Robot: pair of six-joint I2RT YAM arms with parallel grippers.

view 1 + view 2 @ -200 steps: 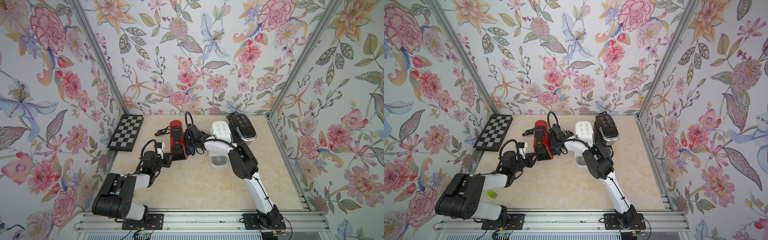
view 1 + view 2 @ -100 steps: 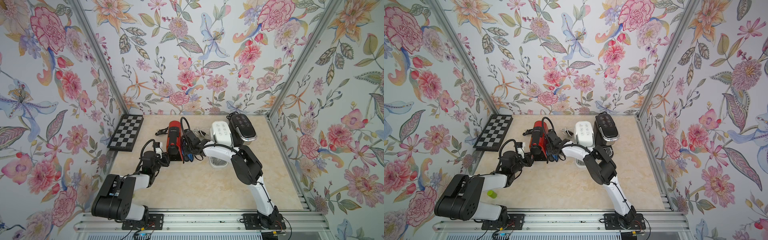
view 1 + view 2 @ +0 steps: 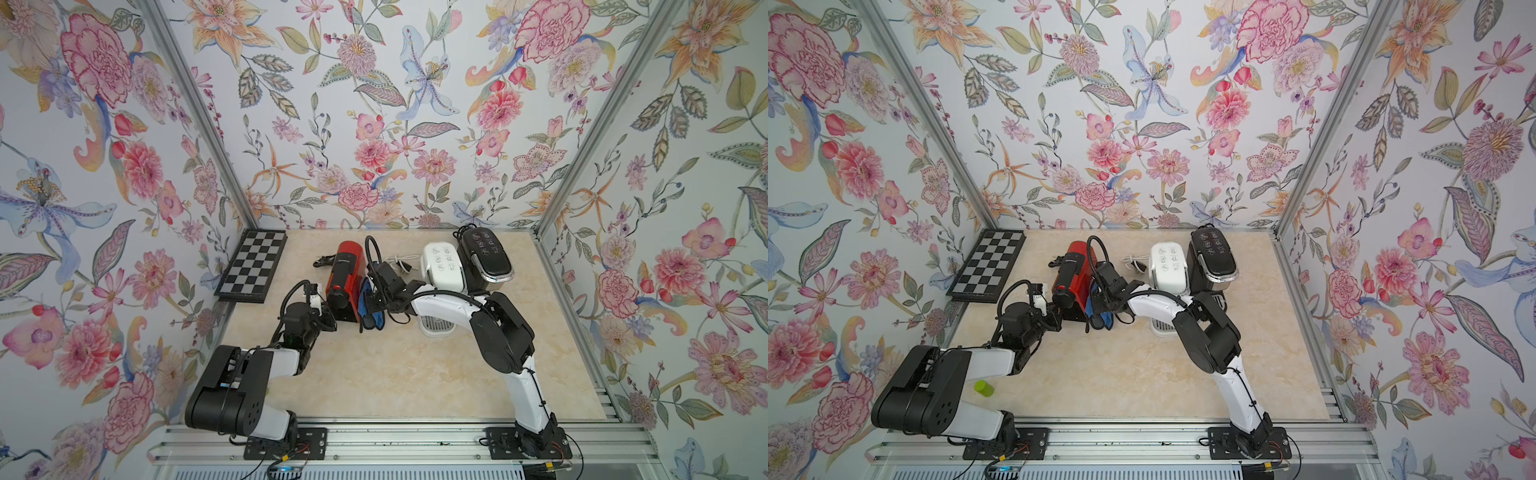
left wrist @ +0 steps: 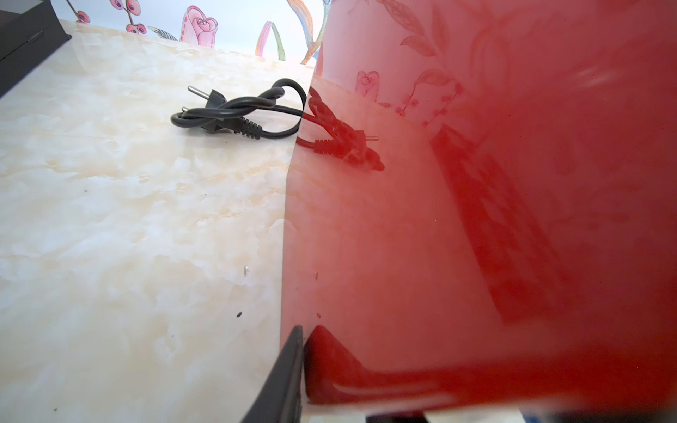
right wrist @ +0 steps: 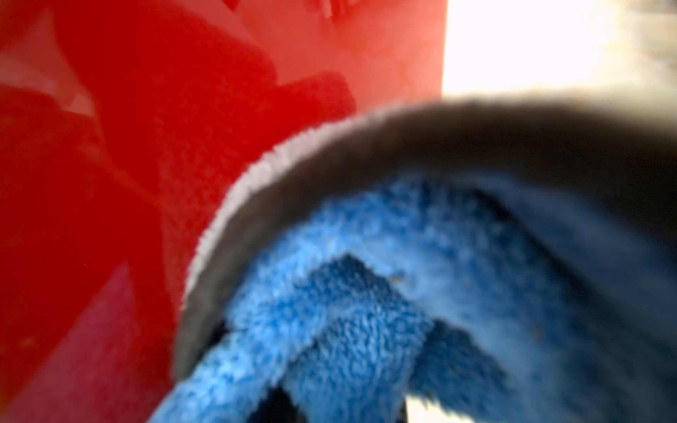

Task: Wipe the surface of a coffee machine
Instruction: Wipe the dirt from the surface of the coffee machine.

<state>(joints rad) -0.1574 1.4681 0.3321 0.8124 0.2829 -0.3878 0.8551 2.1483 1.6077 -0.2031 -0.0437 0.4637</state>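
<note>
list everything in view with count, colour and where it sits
red coffee machine: 1, red with black front, mid-table
white coffee machine: 1, white, right of the red one
black coffee machine: 1, black with chrome trim, back right, beside the white one
chessboard: 1, black and silver, back left by the wall
blue cloth: 1, blue with grey backing, against the red machine's right side
black power cord: 1, black, on the table left of the red machine
white power cord: 1, white, between red and white machines
small green item: 1, lime, front left; too small to identify
table: 1, cream marble pattern
left gripper: 1, black, at the red machine's front left
right gripper: 1, black, at the cloth
</note>
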